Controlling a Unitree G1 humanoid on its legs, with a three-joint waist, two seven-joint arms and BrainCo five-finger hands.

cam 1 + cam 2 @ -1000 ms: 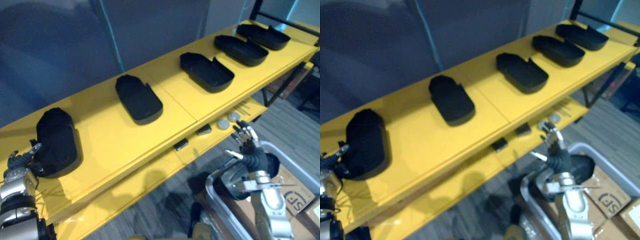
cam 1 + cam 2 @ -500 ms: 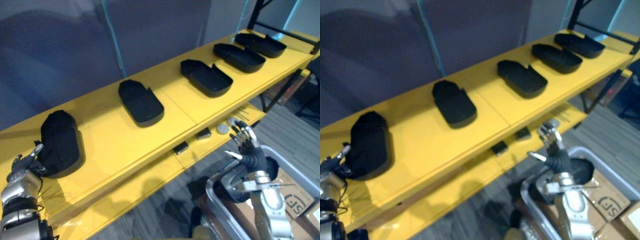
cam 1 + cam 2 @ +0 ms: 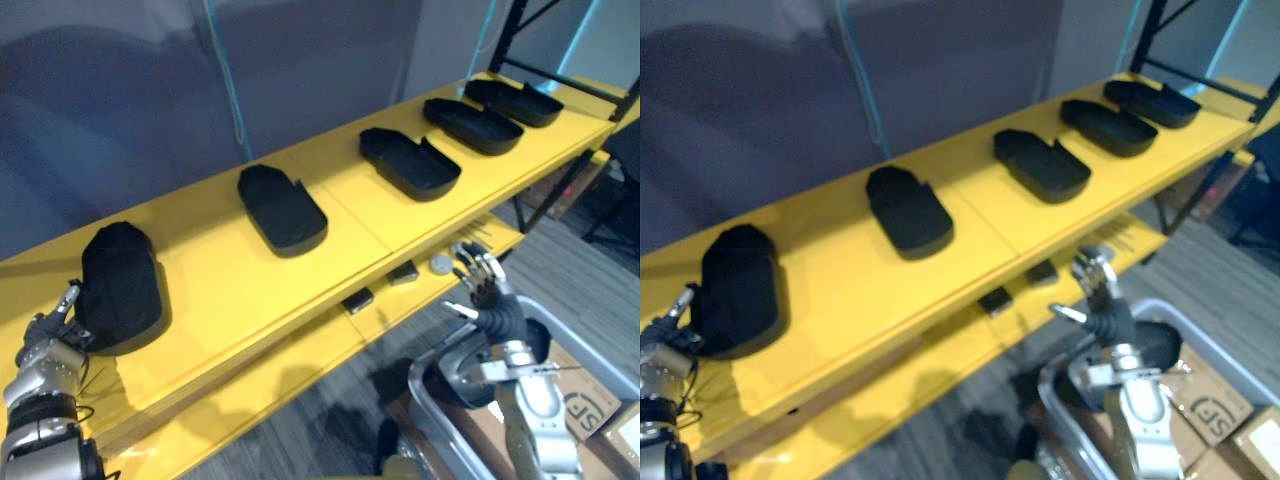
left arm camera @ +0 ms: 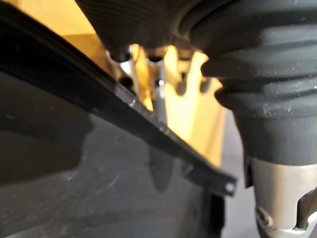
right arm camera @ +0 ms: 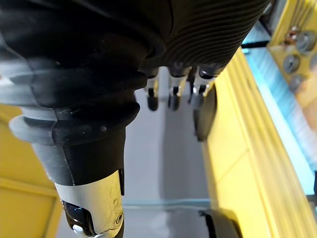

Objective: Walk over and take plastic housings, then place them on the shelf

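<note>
Left eye view: housings (image 3: 283, 208) on shelf (image 3: 230, 275)

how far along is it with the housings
Done: five black housings lie in a row on the yellow shelf. In hand: nothing gripped; the left hand, open, sits by the leftmost housing, the right hand, open, hangs above the grey bin. Left: a dark part, perhaps another housing, lies in that bin.
</note>
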